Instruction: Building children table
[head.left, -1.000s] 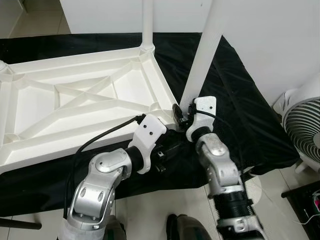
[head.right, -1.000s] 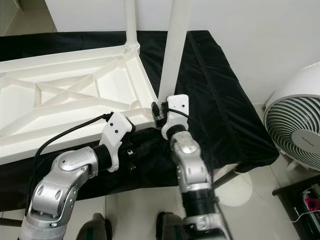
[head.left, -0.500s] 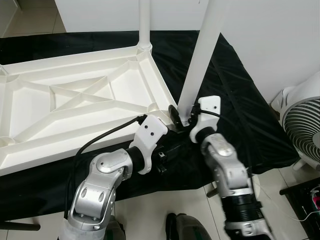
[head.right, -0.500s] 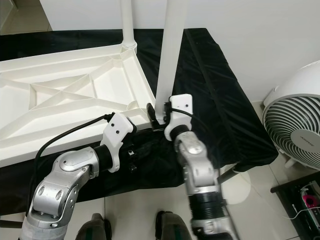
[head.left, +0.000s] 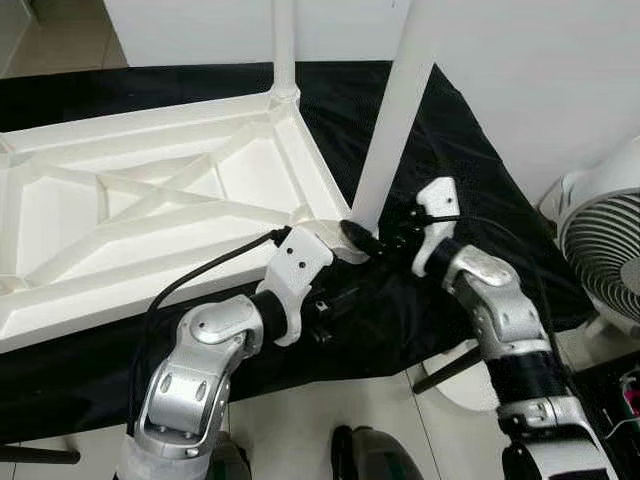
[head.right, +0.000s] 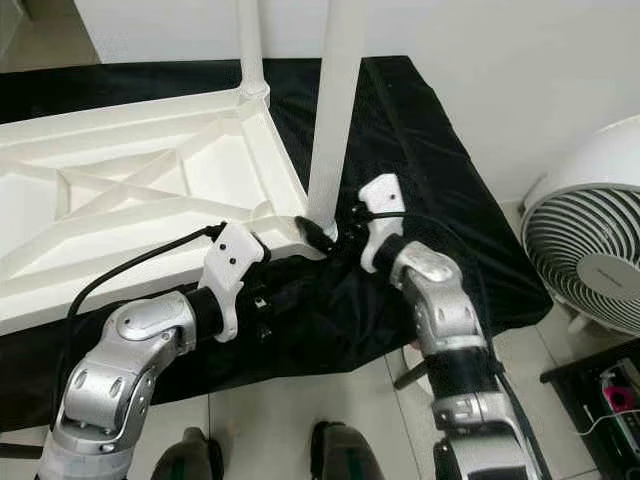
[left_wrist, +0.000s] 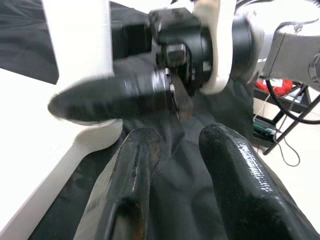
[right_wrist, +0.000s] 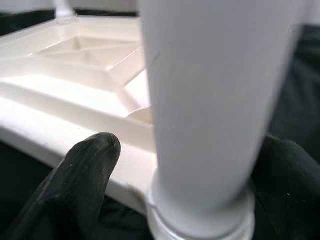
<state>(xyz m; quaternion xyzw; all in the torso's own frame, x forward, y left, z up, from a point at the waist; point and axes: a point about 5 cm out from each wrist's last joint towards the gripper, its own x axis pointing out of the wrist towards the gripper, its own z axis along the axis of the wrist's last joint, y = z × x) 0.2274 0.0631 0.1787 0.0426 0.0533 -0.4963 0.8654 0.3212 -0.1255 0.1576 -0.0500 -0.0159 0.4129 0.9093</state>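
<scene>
White plastic upturned tabletop (head.left: 150, 200) lies on black cloth (head.left: 470, 200); right gripper (head.left: 372, 238) stands open around the white round leg (head.left: 390, 130) at its corner socket. Left gripper (left_wrist: 175, 165) waits nearby, slightly parted, empty. Next: seat the leg straight

Black fabric cloth (head.left: 470, 190) draped under everything, spreading 9 to 3 o'clock. White round-grilled electric fan (head.right: 590, 250) on pale tiled floor (head.right: 300, 410), at 3 o'clock.

A home room: tiled floor (head.left: 300, 420), white wall (head.left: 520, 70), standing fan (head.left: 605, 250) beside a black-draped table (head.left: 470, 200).
</scene>
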